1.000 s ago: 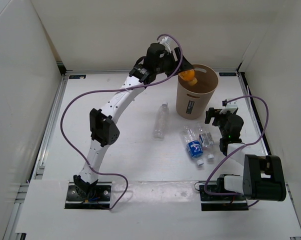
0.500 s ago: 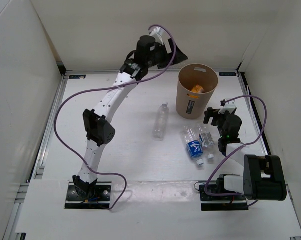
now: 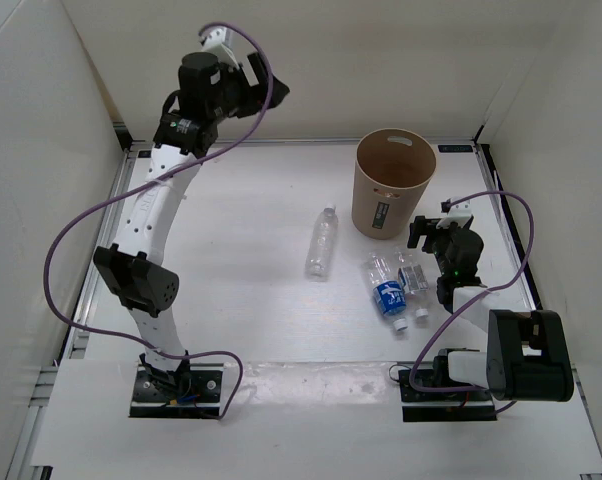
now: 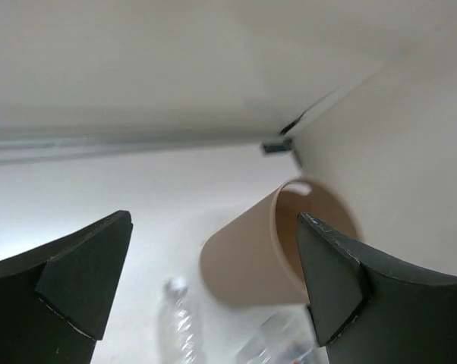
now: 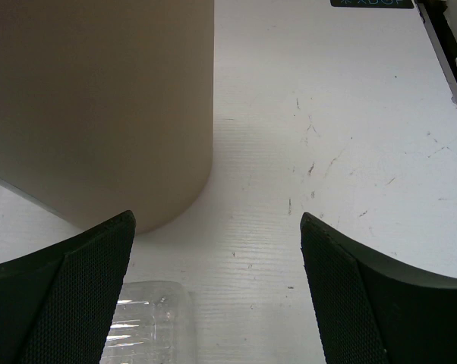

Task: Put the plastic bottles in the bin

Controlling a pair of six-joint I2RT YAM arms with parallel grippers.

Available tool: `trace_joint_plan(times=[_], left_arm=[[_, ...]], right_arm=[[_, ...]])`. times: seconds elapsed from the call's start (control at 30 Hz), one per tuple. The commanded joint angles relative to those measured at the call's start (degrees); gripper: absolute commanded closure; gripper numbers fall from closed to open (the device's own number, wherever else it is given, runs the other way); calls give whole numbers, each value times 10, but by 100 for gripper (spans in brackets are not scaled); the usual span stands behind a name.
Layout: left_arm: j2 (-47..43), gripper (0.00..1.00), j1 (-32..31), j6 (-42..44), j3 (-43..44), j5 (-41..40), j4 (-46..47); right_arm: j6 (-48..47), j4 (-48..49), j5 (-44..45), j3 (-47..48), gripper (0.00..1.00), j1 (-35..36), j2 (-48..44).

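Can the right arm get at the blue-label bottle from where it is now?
Probably yes. The right gripper, jaws open, hangs near the bin, and the blue-label bottle lies uncovered close by; the short clear bottle beside it may crowd the grasp.

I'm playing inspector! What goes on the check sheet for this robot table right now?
Surface: white table, faint scuff marks.
Job's things: tan bin standing upright; slim bottle, blue-label bottle and short bottle lying on the table outside it; orange bottle not in sight.
Clutter: nothing seen.
Grippers: left gripper open, empty, high up; right gripper open, empty, low beside the bin.
Cables: purple cables looping off both arms.
Surroundings: white walls.
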Motion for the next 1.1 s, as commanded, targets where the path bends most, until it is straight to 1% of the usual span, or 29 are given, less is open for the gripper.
trace_joint_plan(times=[0.0,0.03,0.07,0.1,0.13,0.2,0.23,0.27,0.37,0.47,0.73,0.83,1.07], left_arm=[[1,1,-18,62,-72,17,-55],[-15,1,-24,88,-104,3,-55],[-21,1,-50,101,-142,-5,-45],[-27,1,-56,122,-181,-12,-27],[-34,1,-63,130,-198,-19,-13],[-29,1,-74,126,-242,-13,-12],[-22,1,-75,123,-250,-8,-18],[-21,1,-75,107,-280,2,-15],[-18,1,-80,89,-312,34,17],[1,1,-93,93,-306,38,-2],[52,1,-136,107,-310,33,-1],[78,1,-154,104,-299,30,-10],[137,1,-169,91,-256,20,-45]], right_arm=[[0,16,11,17,10,4,-2],[0,16,9,18,10,2,-2],[-1,16,11,17,10,4,-2],[0,17,10,17,10,2,-3],[0,17,11,17,10,3,-2],[0,16,11,18,10,4,-3],[0,16,11,17,10,4,-2],[0,17,9,17,10,4,-1],[0,16,11,17,10,4,-3],[0,17,11,19,10,4,-2],[0,16,8,17,10,2,-2],[0,17,9,16,10,1,-3],[-1,17,9,17,10,2,-3]])
